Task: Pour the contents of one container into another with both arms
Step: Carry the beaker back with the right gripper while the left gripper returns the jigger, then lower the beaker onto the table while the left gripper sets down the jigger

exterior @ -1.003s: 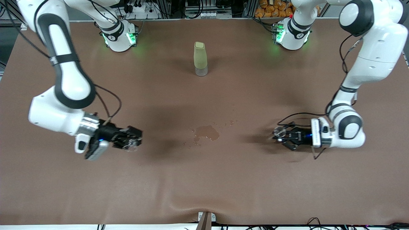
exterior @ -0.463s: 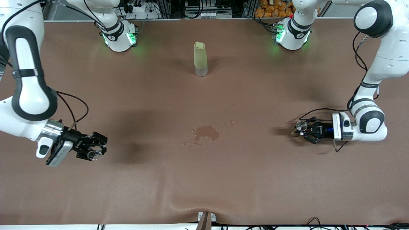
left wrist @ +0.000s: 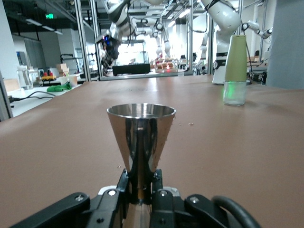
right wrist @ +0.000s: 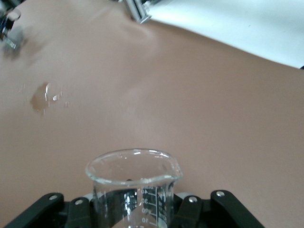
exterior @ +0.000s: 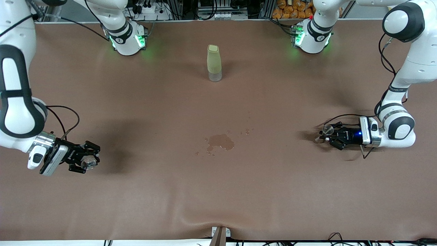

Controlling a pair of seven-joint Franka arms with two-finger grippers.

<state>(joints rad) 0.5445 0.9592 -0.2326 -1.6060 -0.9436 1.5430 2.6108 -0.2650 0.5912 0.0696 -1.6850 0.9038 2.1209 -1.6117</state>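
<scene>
My right pincer (exterior: 89,158) hangs low over the counter (exterior: 218,191) at the right arm's end, and of all things here it shows lowest in the front view. It is pinching the small glass cup (exterior: 88,163), which is tipped well forward between my fingers; in the right wrist view the cup (right wrist: 134,185) shows printed measure marks on its clear wall and a little spout on its rim, and it looks empty as far as I can see.

My left pincer (exterior: 327,135) is over the left arm's end of the counter, well apart from the right one. It is pressed on the narrow waist of the steel jigger (exterior: 327,129). In the left wrist view the jigger (left wrist: 141,137) stands upright, its upper cone open to above.

Between my two pincers, near the middle of the counter, lies a small wet puddle (exterior: 221,141) with some drops around it. Farther from the front camera, toward the bases of my arms, stands the tall pale-green bottle (exterior: 214,63) with a clear base, upright and alone.
</scene>
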